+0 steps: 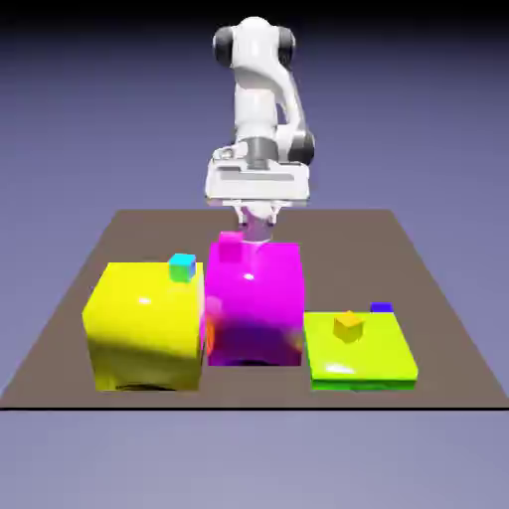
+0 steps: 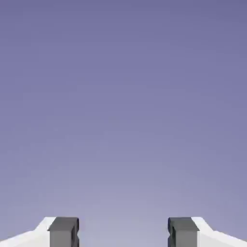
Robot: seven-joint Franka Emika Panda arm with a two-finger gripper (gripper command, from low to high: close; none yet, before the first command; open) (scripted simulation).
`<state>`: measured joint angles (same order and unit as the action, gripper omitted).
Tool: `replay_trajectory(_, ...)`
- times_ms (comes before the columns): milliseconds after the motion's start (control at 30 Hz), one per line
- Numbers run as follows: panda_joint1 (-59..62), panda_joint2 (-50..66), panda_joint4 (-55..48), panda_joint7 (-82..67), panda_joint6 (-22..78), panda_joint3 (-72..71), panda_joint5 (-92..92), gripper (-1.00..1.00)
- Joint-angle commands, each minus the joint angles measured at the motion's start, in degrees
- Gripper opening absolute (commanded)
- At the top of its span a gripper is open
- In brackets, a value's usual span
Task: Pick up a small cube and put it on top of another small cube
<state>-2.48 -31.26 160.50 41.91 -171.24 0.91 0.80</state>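
Gripper spread, empty; blue cube half-hidden behind green block

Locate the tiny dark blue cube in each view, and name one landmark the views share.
Exterior view: the tiny dark blue cube sits at the far edge of the green block, toward the exterior view's right, beyond the tiny orange-yellow cube.
Hand view: not in it; only backdrop and the open hand show.
Shared landmark: the blue-violet backdrop.
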Motion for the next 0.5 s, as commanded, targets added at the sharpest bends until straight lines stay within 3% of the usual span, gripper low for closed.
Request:
replay_trajectory(0, -2.1, 2.0, -1.9, 0.8, 1.6, 2.0, 0.5, 0.00)
replay_trajectory(467, -13.1, 31.1, -18.6, 28.8, 16.5, -3.9, 0.8, 0.00)
